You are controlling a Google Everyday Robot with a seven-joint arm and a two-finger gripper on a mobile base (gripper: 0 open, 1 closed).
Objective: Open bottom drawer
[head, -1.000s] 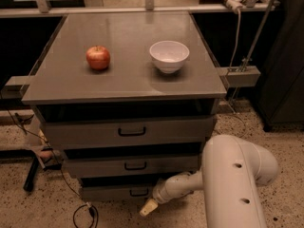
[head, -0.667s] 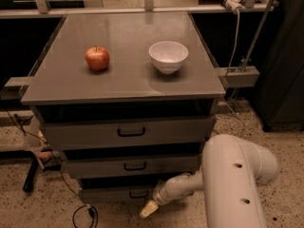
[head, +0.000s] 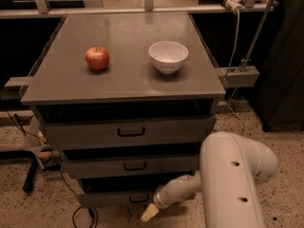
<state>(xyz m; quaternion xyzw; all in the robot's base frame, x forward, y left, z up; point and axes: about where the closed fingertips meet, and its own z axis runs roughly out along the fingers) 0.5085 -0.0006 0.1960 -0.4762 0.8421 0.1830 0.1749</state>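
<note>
red apple [head: 97, 58], white bowl [head: 168, 56] on tabletop [head: 127, 30]

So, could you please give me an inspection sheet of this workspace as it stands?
Surface: grey cabinet top, flat, carrying two items.
Job's things: bottom drawer, lowest of three, looks slightly open; black handle at centre.
Clutter: red apple left, white bowl right, apart.
Grippers: gripper low by the floor, just below-right of that handle; contact unclear.
Cables: black cable on floor at left; white cable upper right.
Surroundings: speckled floor; dark unit at right.
</note>
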